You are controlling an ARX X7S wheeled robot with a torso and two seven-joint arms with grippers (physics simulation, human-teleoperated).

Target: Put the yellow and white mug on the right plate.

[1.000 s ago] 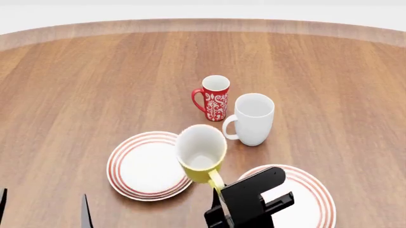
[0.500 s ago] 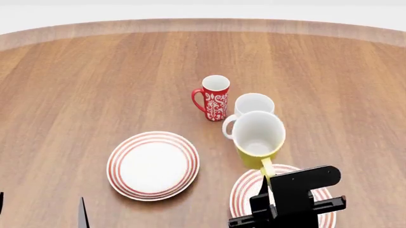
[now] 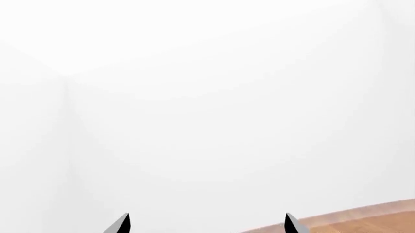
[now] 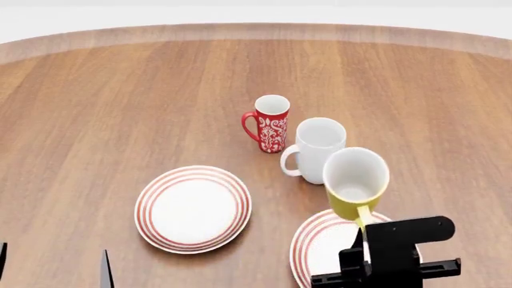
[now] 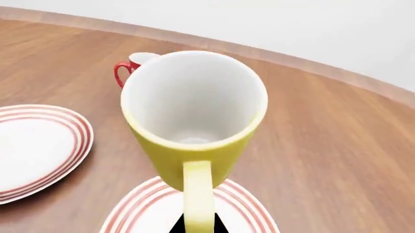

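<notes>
The yellow and white mug [image 4: 354, 183] hangs upright in the air by its loop handle, above the far edge of the right plate [image 4: 320, 246]. My right gripper [image 4: 365, 233] is shut on the handle. In the right wrist view the mug [image 5: 194, 121] fills the middle, its handle [image 5: 198, 194] clamped between the black fingertips, with the right plate [image 5: 143, 213] beneath it. My left gripper [image 4: 54, 264] shows only as two dark tips at the bottom left of the head view, spread apart and empty; its wrist view [image 3: 206, 224] faces a blank white wall.
The left plate [image 4: 193, 208] lies to the left on the wooden table [image 4: 120, 108]. A tall all-white mug [image 4: 316, 150] stands just behind and left of the held mug, and a slim red patterned mug [image 4: 270, 123] stands behind that. The table's curved far edge runs across the top.
My right gripper has carried the yellow and white mug rightward, from beside the left plate to above the right plate's far edge. The left arm has not moved.
</notes>
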